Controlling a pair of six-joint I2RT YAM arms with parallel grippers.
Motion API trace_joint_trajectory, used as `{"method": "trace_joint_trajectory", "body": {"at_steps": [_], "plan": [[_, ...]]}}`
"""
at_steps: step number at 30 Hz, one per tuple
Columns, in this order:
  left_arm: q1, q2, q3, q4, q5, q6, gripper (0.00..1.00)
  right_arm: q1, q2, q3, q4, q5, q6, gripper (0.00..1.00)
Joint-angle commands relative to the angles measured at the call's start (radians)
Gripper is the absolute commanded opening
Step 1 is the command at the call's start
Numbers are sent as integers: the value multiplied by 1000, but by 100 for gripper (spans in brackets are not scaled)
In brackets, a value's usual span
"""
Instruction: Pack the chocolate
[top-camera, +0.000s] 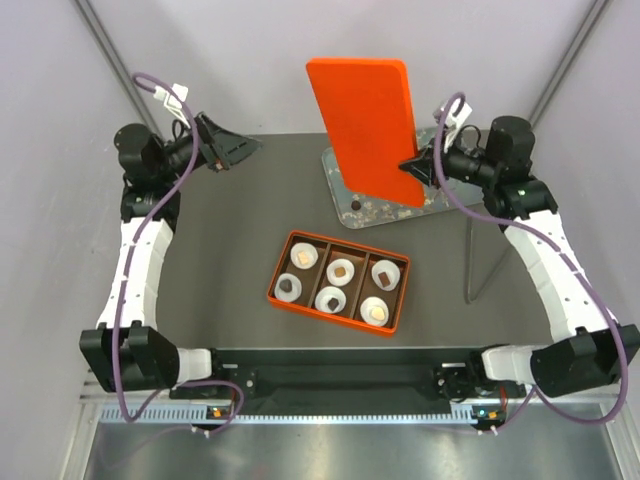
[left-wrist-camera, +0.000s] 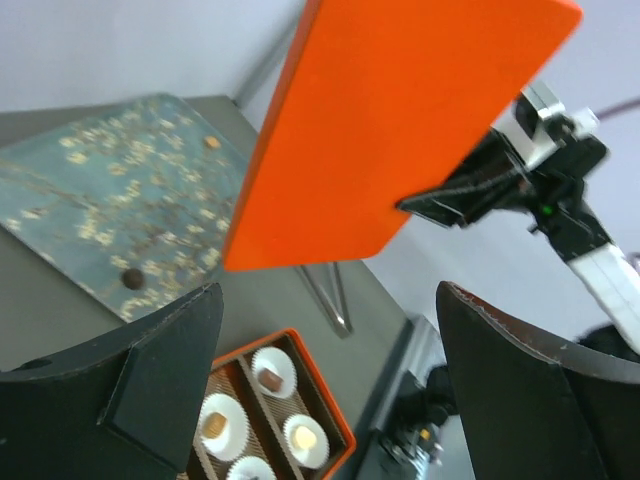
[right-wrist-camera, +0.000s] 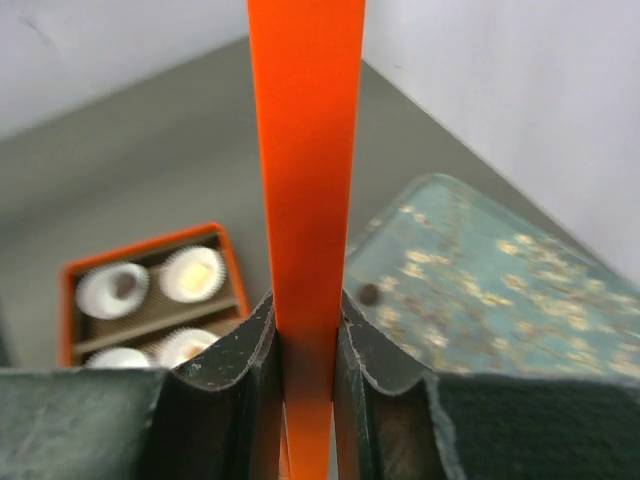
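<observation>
An orange box (top-camera: 283, 272) lies on the table with six white paper cups, each holding one chocolate piece, such as a tan one (top-camera: 376, 311) and a brown one (top-camera: 341, 269). One dark round chocolate (top-camera: 357, 207) lies loose on the blossom-print tray (top-camera: 440, 195); it also shows in the right wrist view (right-wrist-camera: 369, 294) and the left wrist view (left-wrist-camera: 132, 278). My right gripper (top-camera: 415, 168) is shut on the edge of the orange lid (top-camera: 365, 125) and holds it upright above the tray (right-wrist-camera: 480, 270). My left gripper (top-camera: 225, 150) is open and empty, raised at the back left.
A small tan piece (left-wrist-camera: 212, 142) lies on the far part of the tray (left-wrist-camera: 110, 200). A pair of thin metal tongs lies right of the box. Grey walls close in the back and sides.
</observation>
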Motion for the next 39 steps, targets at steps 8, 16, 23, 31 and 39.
{"method": "trace_joint_trajectory", "body": {"at_steps": [8,16,23,31,39], "plan": [[-47,121,-64,795,281,-479,93,-30,-36,-113,482,-396,644,0],[-134,173,-14,716,284,-359,93,-21,-36,-173,632,-505,780,0],[-205,240,38,682,279,-353,89,44,-24,-241,767,-544,863,0],[-225,237,-17,723,224,-421,41,50,-3,-264,749,-547,872,1],[-228,262,-167,1203,146,-785,0,19,-13,-244,568,-437,777,39]]}}
